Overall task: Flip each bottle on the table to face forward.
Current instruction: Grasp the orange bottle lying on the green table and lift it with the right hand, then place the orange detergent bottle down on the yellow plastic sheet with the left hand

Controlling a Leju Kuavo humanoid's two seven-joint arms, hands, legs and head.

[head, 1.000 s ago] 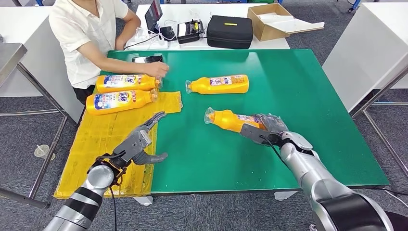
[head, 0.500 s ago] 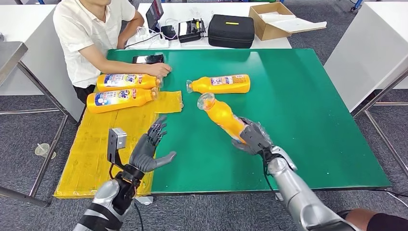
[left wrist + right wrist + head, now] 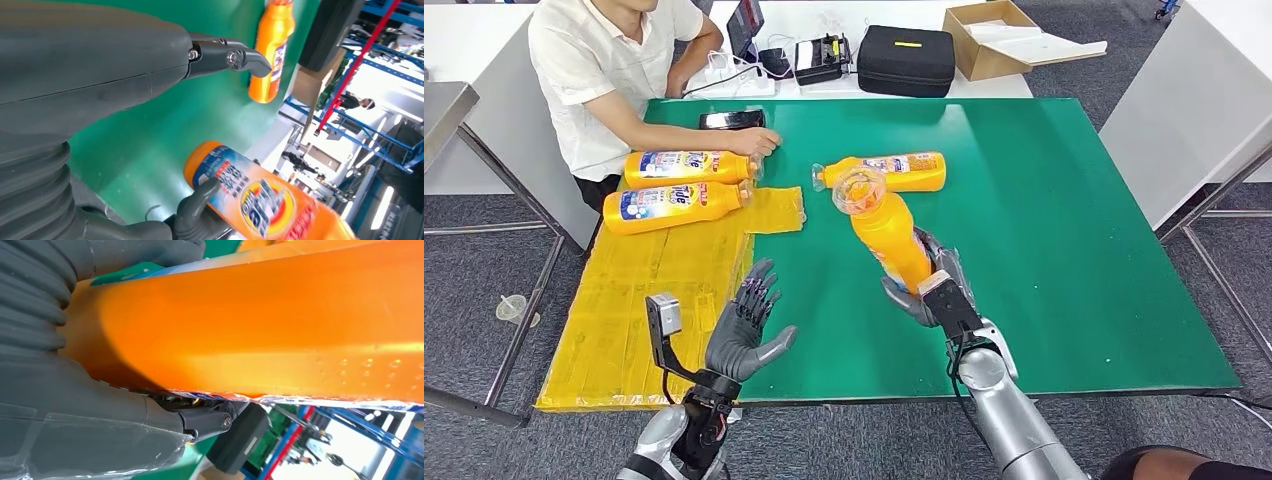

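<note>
the right hand (image 3: 929,285) has lifted the held bottle (image 3: 889,235) off the green table (image 3: 1064,210): a second ago it lay flat on the table with its neck toward the robot's left, half a second ago it was raised at a slant, and now it stands close to upright in the hand, its clear cap end uppermost and overlapping the neck of the bottle lying behind it (image 3: 894,172) in the head view. the right arm has drawn in toward the robot. the left hand (image 3: 746,330) has turned from palm-down over the yellow sheet (image 3: 639,290) to fingers spread and pointing level, away from the robot, and has shifted nearer the sheet's edge with the green.
</note>
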